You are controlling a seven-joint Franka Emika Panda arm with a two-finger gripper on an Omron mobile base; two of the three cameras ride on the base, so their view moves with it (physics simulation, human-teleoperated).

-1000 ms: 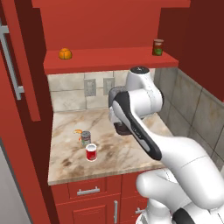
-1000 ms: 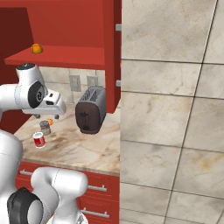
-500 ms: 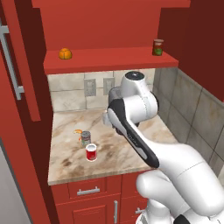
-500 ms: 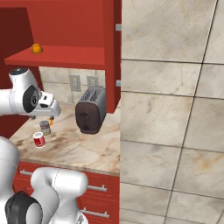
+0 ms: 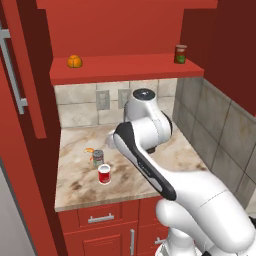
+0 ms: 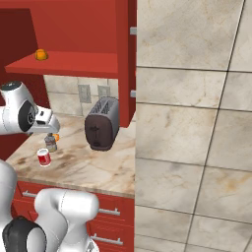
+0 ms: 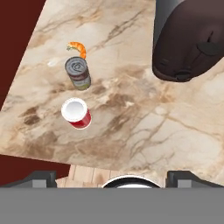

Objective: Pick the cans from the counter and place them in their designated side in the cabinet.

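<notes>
The arm has swung left, toward the cans. The hand, fingers apart and empty, hovers above the counter; the red can stands upright, ahead and to its left, the grey can just beyond.

Arm shell: glossy white, rounded segments swelling into fat cylindrical housings.
Joint seams: dark grey-black bands between the white sections (one long dark strip runs along the forearm).
Top joint cap: flat dark disc.
Lower joint: black rounded cover, near the base.
Finger tips: small, dark, blocky.
Markings: none legible.
</notes>
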